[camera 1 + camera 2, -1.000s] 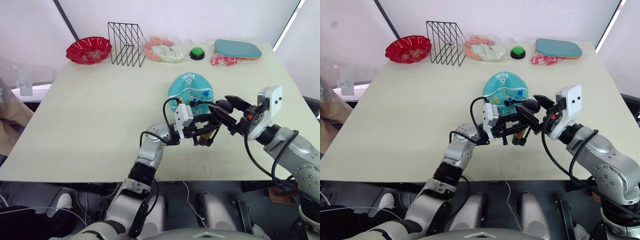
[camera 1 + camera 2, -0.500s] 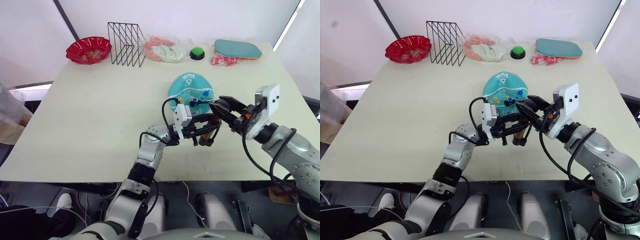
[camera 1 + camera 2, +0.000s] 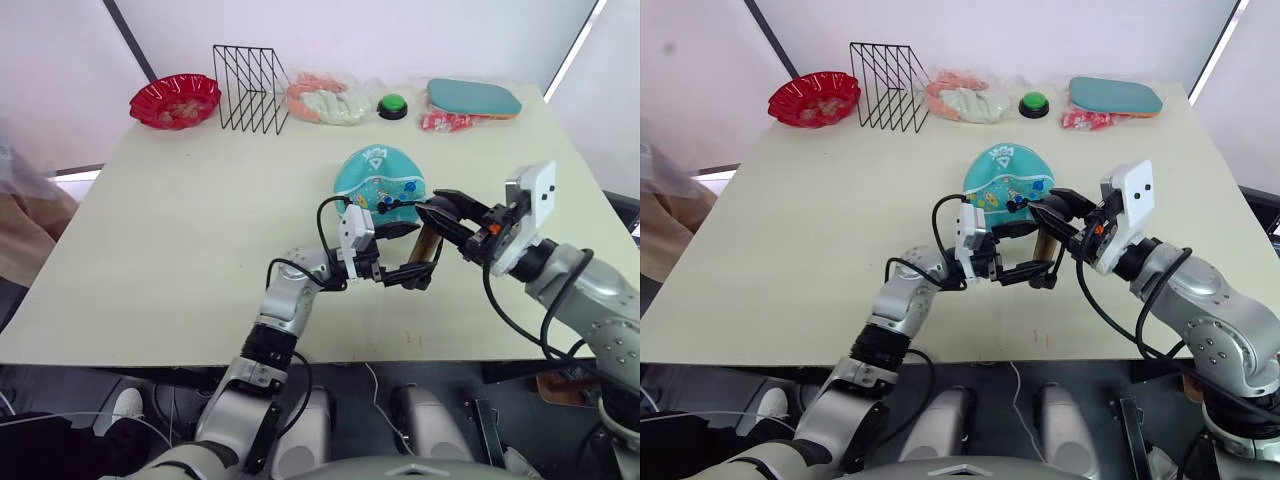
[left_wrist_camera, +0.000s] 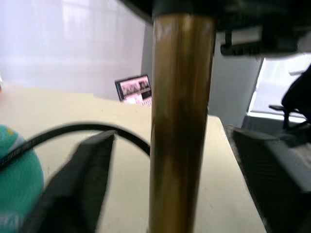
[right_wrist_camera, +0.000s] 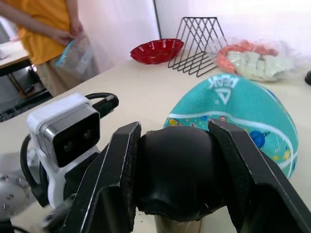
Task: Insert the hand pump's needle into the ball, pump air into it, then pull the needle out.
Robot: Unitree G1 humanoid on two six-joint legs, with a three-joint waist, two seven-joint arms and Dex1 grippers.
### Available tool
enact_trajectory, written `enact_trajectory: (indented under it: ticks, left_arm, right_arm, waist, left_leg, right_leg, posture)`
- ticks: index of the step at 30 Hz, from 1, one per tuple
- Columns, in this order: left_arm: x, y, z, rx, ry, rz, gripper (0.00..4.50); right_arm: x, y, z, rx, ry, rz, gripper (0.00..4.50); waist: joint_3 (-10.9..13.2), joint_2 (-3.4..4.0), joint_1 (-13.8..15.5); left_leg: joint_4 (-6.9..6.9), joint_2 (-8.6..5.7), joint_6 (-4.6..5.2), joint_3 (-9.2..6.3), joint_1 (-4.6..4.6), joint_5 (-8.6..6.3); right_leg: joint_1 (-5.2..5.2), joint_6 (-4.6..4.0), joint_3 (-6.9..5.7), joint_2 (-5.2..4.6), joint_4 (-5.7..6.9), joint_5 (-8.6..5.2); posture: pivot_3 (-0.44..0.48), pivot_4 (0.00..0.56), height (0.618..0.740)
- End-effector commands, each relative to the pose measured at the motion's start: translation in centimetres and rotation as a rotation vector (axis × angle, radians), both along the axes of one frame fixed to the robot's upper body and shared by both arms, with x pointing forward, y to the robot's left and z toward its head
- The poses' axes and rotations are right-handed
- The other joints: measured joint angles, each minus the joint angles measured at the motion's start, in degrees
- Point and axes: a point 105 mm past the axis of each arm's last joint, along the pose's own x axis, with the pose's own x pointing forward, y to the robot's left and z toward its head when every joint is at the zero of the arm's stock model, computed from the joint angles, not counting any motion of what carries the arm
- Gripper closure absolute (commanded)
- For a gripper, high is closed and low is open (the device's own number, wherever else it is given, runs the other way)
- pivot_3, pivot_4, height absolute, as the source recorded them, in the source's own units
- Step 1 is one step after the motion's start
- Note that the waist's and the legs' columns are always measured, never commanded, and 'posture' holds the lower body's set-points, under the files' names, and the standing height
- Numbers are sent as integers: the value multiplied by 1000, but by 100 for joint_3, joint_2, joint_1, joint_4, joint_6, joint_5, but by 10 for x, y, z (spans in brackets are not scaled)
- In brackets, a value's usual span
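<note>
Two arms, eye views: one left claw [image 3: 400,277] and one right claw [image 3: 440,212] meet over the near part of the worktop [image 3: 180,230], just in front of the ball [image 3: 378,180].
Ball: one, teal-blue, with white seam lines, small colourful prints and a white label; it looks soft and partly flat, resting on the worktop.
Hand pump [image 3: 428,246]: one, a short bronze-gold cylinder standing roughly upright just in front of the ball, black cap at its foot, black handle at the top.
Hose [image 3: 395,206]: one thin black line curving from the pump toward the ball's near face; whether the needle is in the ball cannot be told.
Left claw: low at the pump's foot beside the barrel; it is open.
Right claw: clenched on the pump's black handle [image 3: 1052,201].
Behind the ball, along the far edge: one red bowl [image 3: 175,99], one black wire rack [image 3: 252,88], one clear bag with pink and pale contents [image 3: 325,100], one green button on a black base [image 3: 392,106], one teal paddle [image 3: 474,98].

One barrel, left wrist view: the pump's bronze cylinder [image 4: 181,126] stands upright, one black finger [image 4: 80,184] on each side of it, with gaps between them; the hose [image 4: 82,130] arcs across to a sliver of ball [image 4: 17,179].

Two fingers [image 5: 109,184], right wrist view: they clamp the rounded black handle [image 5: 177,172] from both sides, the ball [image 5: 243,111] behind it; a person in an orange top [image 5: 41,22] stands beyond the worktop.
</note>
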Motion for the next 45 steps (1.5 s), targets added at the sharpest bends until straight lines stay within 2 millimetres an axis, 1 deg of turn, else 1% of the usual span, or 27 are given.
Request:
enact_trajectory:
  ticks: [1, 4, 8, 12, 16, 19, 20, 21, 30, 40, 45]
  left_arm:
    - [-8, -3, -13, 84, 39, -44, 0]
    - [-6, -4, -19, 116, 48, -37, 0]
    - [1, -6, -28, 161, 16, -20, 0]
    - [3, -9, -24, 142, 19, -39, 0]
    - [3, -7, -24, 145, 24, -57, 0]
    - [0, -6, -24, 159, 22, -89, 739]
    - [-1, -5, -25, 169, 17, -97, 1050]
    - [-2, -5, -25, 172, 15, -104, 1606]
    - [-2, -4, -27, 190, 13, -106, 1626]
    - [1, -6, -34, 224, 9, -96, 1626]
    - [-2, -6, -37, 232, 6, -107, 1626]
  right_arm:
    - [-8, 4, 19, 3, -76, 56, 2826]
    - [-9, 6, 22, -1, -83, 76, 2826]
    - [-15, 12, 26, -6, -86, 133, 2826]
    - [-22, 17, 30, 0, -88, 184, 2826]
    - [-25, 17, 31, -4, -85, 200, 2826]
    - [-26, 17, 31, -10, -83, 204, 2826]
    - [-26, 16, 31, -10, -82, 204, 2826]
    - [-26, 16, 31, -11, -82, 203, 2826]
    - [-24, 14, 31, -16, -84, 199, 2826]
    - [-24, 15, 32, -14, -84, 207, 2826]
    - [-25, 16, 32, -14, -85, 210, 2826]
  waist:
    - [0, 0, -11]
    - [0, 0, 16]
    - [0, 0, 46]
    - [0, 0, 40]
    - [0, 0, 42]
    - [0, 0, 41]
    - [0, 0, 41]
    - [0, 0, 41]
    - [0, 0, 42]
    - [0, 0, 44]
    - [0, 0, 44]
  left_leg:
    - [-1, 0, 0, 0, 0, 0]
    - [1, -1, 0, -1, -4, 0]
    - [-1, -1, 0, -1, -4, 0]
    - [-1, 0, 1, 1, -5, 0]
    - [-1, 0, 1, 1, -7, -1]
    - [-1, 0, 2, 2, -8, -1]
    - [-1, 0, 2, 2, -8, -1]
    - [-1, 0, 2, 1, -8, -1]
    - [-1, 0, 2, 1, -8, -1]
    - [-1, 0, 3, 1, -8, -2]
    - [-1, 0, 3, 1, -9, -2]
  right_leg:
    - [0, 0, 0, 0, -1, 0]
    - [0, 0, -2, -1, -3, 0]
    - [-2, -1, -2, -2, -4, 0]
    - [-4, -1, -1, -1, -4, 1]
    - [-4, -1, -1, -2, -5, 1]
    - [-5, -1, -1, -2, -5, 1]
    - [-5, -1, -1, -2, -5, 1]
    - [-5, -1, -1, -2, -4, 1]
    - [-5, 0, -1, -2, -5, 0]
    - [-5, 5, -1, -2, -6, -3]
    - [-6, 7, -1, -2, -6, -4]
  posture:
    - [0, 150, 740]
    - [0, 150, 740]
    - [0, 150, 740]
    - [0, 150, 740]
    - [0, 150, 740]
    - [0, 150, 740]
    - [0, 150, 740]
    - [0, 150, 740]
    - [0, 150, 740]
    - [0, 150, 740]
    - [0, 150, 740]
